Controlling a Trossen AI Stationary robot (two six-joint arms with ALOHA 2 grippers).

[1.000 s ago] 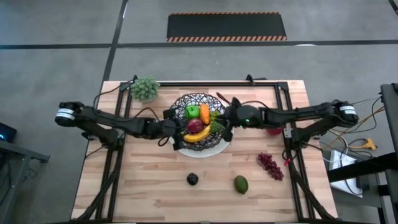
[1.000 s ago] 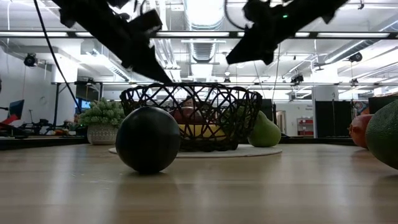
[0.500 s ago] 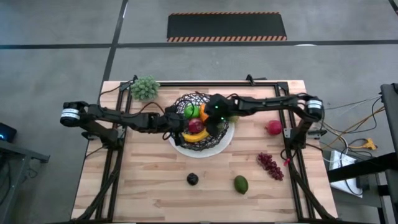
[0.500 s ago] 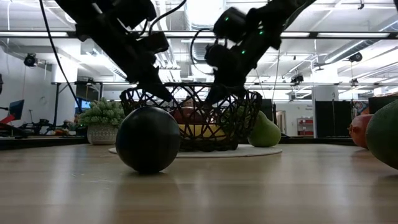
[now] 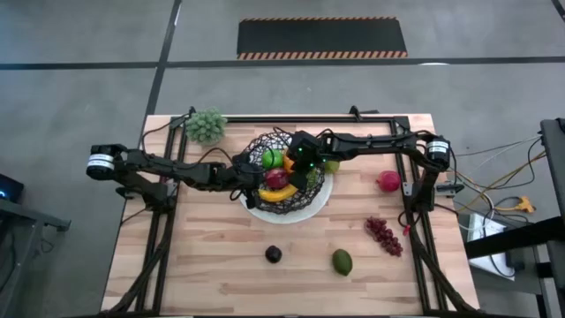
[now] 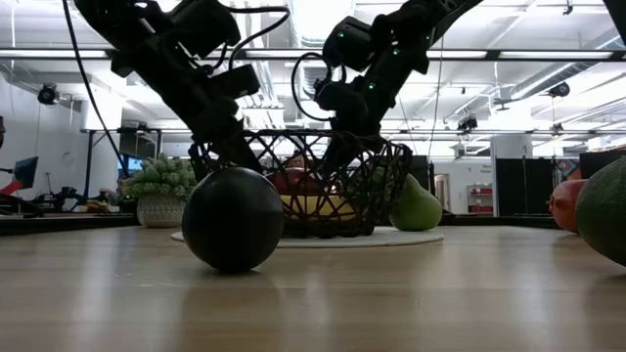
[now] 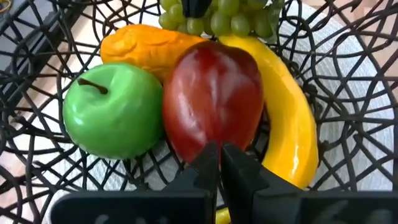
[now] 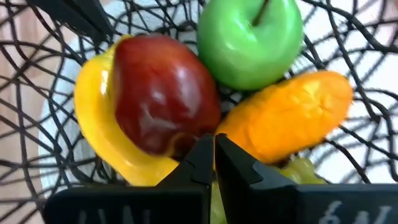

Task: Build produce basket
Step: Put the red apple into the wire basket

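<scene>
The black wire basket (image 5: 263,143) stands on a white plate (image 5: 311,205). It holds a green apple (image 7: 115,115), a red apple (image 7: 211,93), an orange carrot (image 8: 292,118), a yellow banana (image 7: 289,118) and green grapes (image 7: 233,15). My left gripper (image 7: 219,163) is shut at the basket's left rim, its tips in front of the red apple. My right gripper (image 8: 212,152) is shut inside the basket, its tips between red apple and carrot. A dark plum (image 5: 274,254), an avocado (image 5: 342,261) and dark red grapes (image 5: 384,234) lie on the table. My left gripper comes slanting down from the table's left, its shut fingertips (image 7: 208,163) over the rim wires; whether they touch a wire or the red apple I cannot tell. My right gripper slants down from the right into the basket; whether its shut fingertips (image 8: 202,155) touch fruit I cannot tell.
A green pear (image 6: 416,205) rests on the plate just right of the basket. A red fruit (image 5: 388,181) lies farther right. A pale green leafy cluster (image 5: 205,125) sits at the far left corner. Bare wood lies along the near edge.
My right gripper has swung from beside the basket's right rim toward the table's left, over the rim, and tipped down into the basket. My left gripper has sunk a little to the basket's left rim. The basket and fruit have stayed put.
</scene>
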